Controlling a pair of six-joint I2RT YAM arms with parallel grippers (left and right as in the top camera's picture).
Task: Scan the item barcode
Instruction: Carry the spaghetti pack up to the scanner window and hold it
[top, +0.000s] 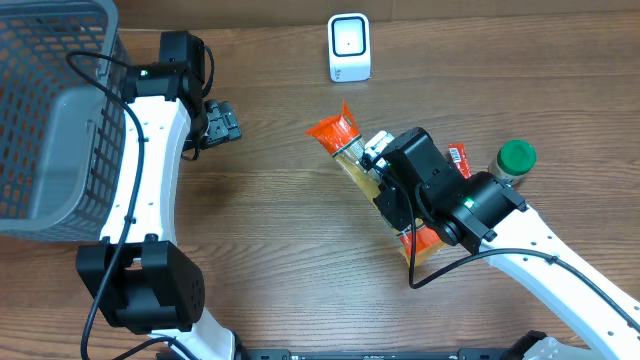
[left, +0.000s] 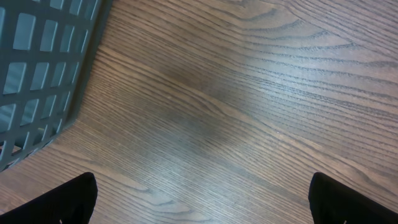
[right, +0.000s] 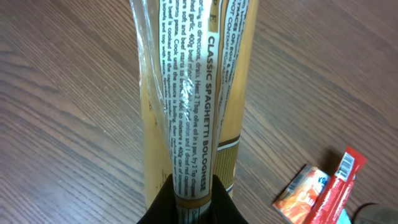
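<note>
The item is a long clear-and-yellow spaghetti packet (top: 352, 165) with orange ends, held slantwise above mid-table. My right gripper (top: 369, 156) is shut on it; in the right wrist view the black fingers (right: 163, 202) pinch the packet (right: 191, 93), whose label of printed text faces the camera. I see no barcode on it. The white scanner (top: 349, 47) stands at the far edge, well beyond the packet. My left gripper (top: 221, 122) hangs open over bare wood beside the basket, its jaws wide apart around nothing (left: 204, 204).
A grey wire basket (top: 50, 110) fills the left side; its corner (left: 37, 74) shows in the left wrist view. A green-lidded jar (top: 516, 158) and a red sachet (top: 458, 157) lie right of the packet. Small orange and red packs (right: 317, 190) rest on the wood.
</note>
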